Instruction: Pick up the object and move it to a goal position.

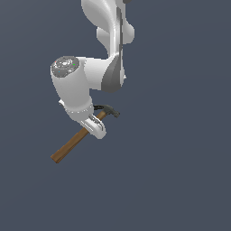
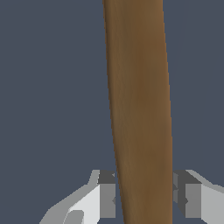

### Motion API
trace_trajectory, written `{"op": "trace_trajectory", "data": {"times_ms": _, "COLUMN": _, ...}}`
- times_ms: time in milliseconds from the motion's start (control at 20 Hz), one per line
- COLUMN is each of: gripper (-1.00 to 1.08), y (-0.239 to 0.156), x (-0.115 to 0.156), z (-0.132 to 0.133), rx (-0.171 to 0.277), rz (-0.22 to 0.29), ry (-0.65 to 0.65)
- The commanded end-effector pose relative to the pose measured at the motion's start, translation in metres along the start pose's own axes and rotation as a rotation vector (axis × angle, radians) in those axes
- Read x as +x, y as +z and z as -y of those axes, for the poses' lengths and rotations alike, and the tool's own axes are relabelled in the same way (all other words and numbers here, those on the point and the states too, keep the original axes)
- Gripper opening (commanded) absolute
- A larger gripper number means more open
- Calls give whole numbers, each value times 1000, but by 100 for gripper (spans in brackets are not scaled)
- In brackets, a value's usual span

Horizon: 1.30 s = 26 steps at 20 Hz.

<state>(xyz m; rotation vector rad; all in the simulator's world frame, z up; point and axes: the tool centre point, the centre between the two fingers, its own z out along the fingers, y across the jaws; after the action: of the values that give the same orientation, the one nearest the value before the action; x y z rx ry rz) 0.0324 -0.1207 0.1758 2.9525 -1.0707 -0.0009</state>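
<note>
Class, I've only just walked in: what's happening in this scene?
A white robot arm is handling a claw hammer with a long brown wooden handle and small dark grey metal head. Its fingers sit on either side of the handle, near the head end. The wrist view shows them close against the wood, though a firm grip can't be confirmed.

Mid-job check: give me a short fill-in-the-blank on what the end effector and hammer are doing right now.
1. The hammer's handle is made of brown ____.
2. In the wrist view, the handle runs ____ the two fingers of the end effector.
3. The hammer's head is dark ____.
4. In the exterior view, the end effector sits nearer the hammer's ____ than the handle's free end.

Missing words: wood; between; grey; head
</note>
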Motion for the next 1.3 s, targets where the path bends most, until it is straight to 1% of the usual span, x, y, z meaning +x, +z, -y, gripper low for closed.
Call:
{"op": "trace_trajectory", "data": {"times_ms": 0, "gripper": -100, "y": -20, "x": 14, "z": 1, "rx": 1, "rz": -2, "ry": 0}}
{"op": "trace_trajectory", "data": {"times_ms": 600, "gripper": -100, "y": -87, "x": 63, "z": 5, "rx": 1, "rz": -1, "ry": 0}}
{"op": "trace_trajectory", "data": {"times_ms": 1250, "gripper": -100, "y": -134, "x": 99, "z": 8, "rx": 1, "rz": -1, "ry": 0}}
